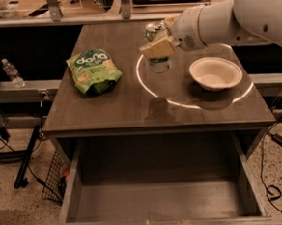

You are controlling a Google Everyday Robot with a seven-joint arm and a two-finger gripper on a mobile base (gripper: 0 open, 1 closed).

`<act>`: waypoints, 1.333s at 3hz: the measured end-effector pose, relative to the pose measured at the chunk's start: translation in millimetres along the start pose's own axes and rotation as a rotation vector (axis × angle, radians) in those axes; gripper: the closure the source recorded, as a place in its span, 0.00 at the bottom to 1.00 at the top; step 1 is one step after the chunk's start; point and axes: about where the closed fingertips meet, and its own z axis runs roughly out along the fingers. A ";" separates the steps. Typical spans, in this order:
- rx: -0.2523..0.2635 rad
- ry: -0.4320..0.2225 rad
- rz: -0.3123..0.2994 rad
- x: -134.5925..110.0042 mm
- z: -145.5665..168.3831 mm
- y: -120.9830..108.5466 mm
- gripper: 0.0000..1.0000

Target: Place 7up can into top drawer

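The 7up can (158, 62), silvery with green markings and a shiny top, is upright over the back middle of the table. My gripper (159, 41) reaches in from the right and is shut on the can's upper part, with a tan finger (157, 48) across its front. The can's base hangs clear above the tabletop. The top drawer (157, 200) is pulled open below the table's front edge; its flat grey floor holds nothing.
A green snack bag (93, 71) lies on the left of the tabletop (131, 105). A white bowl (214, 73) stands to the right of the can. A water bottle (12, 72) stands on a ledge far left. Cables and a wire rack are on the floor.
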 end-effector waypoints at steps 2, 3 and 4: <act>-0.063 0.022 -0.007 25.6 -115.3 70.4 1.00; -0.063 0.022 -0.007 25.6 -115.3 70.4 1.00; -0.089 0.047 -0.033 35.9 -130.9 88.9 1.00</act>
